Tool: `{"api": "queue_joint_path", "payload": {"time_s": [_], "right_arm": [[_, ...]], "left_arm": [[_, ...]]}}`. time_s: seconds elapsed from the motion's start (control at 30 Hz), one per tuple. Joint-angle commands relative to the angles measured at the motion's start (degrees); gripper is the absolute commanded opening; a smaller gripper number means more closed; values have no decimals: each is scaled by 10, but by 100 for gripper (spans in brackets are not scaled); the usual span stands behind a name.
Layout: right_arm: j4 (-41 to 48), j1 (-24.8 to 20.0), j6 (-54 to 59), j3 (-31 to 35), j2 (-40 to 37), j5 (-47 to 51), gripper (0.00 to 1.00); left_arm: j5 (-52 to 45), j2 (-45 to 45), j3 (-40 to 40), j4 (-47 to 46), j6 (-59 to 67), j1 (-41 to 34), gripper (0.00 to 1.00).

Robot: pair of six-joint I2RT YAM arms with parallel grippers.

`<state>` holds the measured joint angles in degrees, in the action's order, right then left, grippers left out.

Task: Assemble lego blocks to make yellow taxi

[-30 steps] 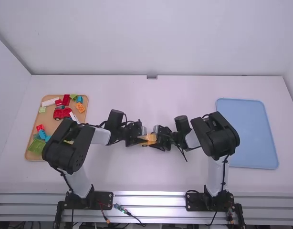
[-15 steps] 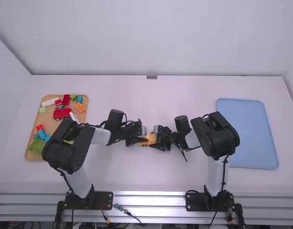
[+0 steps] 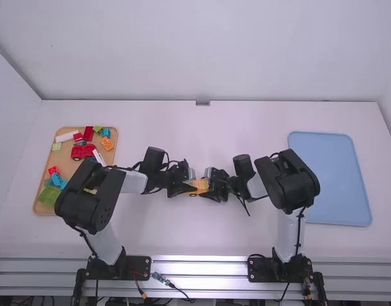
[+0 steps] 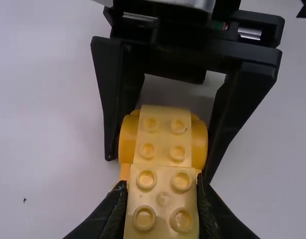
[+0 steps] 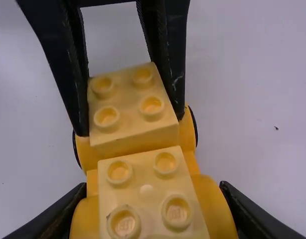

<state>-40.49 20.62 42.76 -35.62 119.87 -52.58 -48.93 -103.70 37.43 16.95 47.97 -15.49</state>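
Yellow taxi, partly assembled, is sitting at the middle of the white table, its view from above being partly blocked by both grippers. Small raised print is marking studs on the pale block near the right gripper, whose fingers are pinching the rounded sides of the taxi's body. The left gripper's fingers are squeezing another studded pale block at the taxi's other end. Left of them, the left arm is covering part of a tan tray; green blocks are lying at its near end, a red toy car and a white block farther back. On the right, the right arm is overlapping a blue tray's edge. Beyond everything, a plain pale wall is rising.
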Motion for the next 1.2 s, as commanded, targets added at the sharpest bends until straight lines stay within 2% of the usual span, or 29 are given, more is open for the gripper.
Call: {"api": "queue_joint_path", "payload": {"time_s": [0.0, 0.23, 0.3, 0.33, 0.4, 0.47, 0.53, 0.6, 0.8, 0.9, 0.93, 0.97, 1.0, 1.03, 1.07, 1.17], "right_arm": [[7, 0, -10, 0, 8, 15, 43], [9, 0, -10, 0, 8, 14, 43], [8, 0, -10, 0, 8, 14, 43], [9, 0, -9, 0, 8, 14, 43], [7, 0, -10, 0, 8, 14, 43], [7, 0, -10, 0, 8, 14, 43], [8, 0, -10, 0, 8, 14, 43], [8, 0, -10, 0, 8, 14, 43], [9, 0, -10, 0, 8, 14, 43], [8, 0, -10, 0, 8, 14, 43], [9, 0, -10, 0, 8, 14, 43], [8, 0, -10, 0, 8, 14, 43], [9, 0, -10, 0, 8, 14, 43], [8, 0, -10, -1, 8, 14, 43], [8, 0, -10, 0, 8, 14, 43], [9, 0, -10, 0, 8, 14, 43]], "left_arm": [[-32, 7, -3, -10, 3, 1, 20], [-31, 7, -3, -6, -2, 1, 23], [-31, 7, -3, -6, -2, 1, 27], [-31, 7, -3, -6, -2, 1, 30], [-30, 7, -3, -4, -2, 1, 56], [-30, 7, -3, -4, -2, 1, 76], [-31, 7, -3, 2, -2, 1, 91], [-31, 7, -3, 10, -2, 1, 96], [-32, 37, -3, 33, -50, 15, 96], [-32, 61, -3, 31, -68, 25, 90], [-31, 69, -3, 26, -73, 27, 80], [-31, 77, -3, 17, -76, 28, 57], [-31, 82, -3, 9, -75, 27, 42], [-28, 86, -3, -1, -75, 26, 18], [-26, 86, -3, -8, -75, 24, 2], [-21, 85, -3, -45, -41, 23, 2]]}}
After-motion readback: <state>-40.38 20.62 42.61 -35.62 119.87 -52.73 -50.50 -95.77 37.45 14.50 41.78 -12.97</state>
